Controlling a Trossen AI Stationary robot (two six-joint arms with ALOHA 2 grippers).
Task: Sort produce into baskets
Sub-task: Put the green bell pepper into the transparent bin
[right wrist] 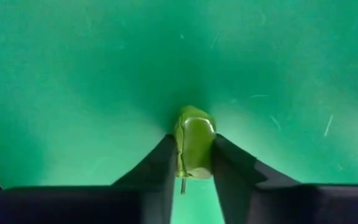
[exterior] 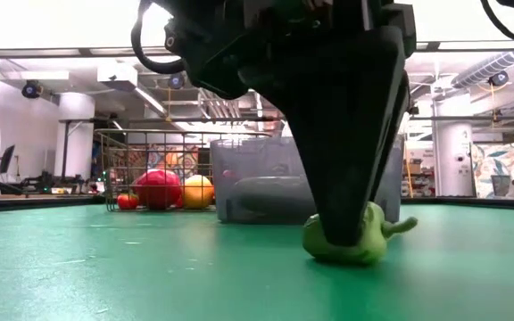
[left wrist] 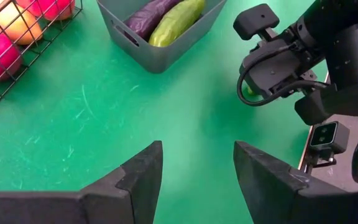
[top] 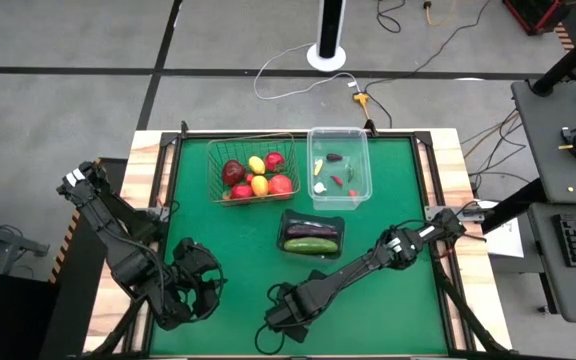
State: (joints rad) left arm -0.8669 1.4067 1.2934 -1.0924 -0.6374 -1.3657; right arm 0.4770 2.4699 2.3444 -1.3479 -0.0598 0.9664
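A small green pepper [right wrist: 194, 134] lies on the green table near its front edge, with its stem [exterior: 404, 226] sticking out sideways. My right gripper [right wrist: 193, 144] stands over the pepper [exterior: 373, 241], shut on it, and also shows from above [top: 286, 312]. My left gripper [left wrist: 197, 158] hangs open over bare table at the near left [top: 196, 290], holding nothing. The wire basket [top: 211, 165] holds red, yellow and orange round fruits. The clear tub [top: 363, 160] holds a few small pieces. The dark tray [top: 286, 228] holds a cucumber [top: 310, 245] and an eggplant [top: 310, 231]. My right gripper pinches the green pepper's body [right wrist: 194, 155] between its two fingers, one on each of two opposite sides. The fingers [exterior: 346, 201] come from above and point down. The pepper's underside [exterior: 328, 257] rests on the table.
The three containers stand together in the far half of the table. My right arm [top: 388, 250] reaches slantwise over the near right part. Bare green surface lies between the two grippers and along the left side.
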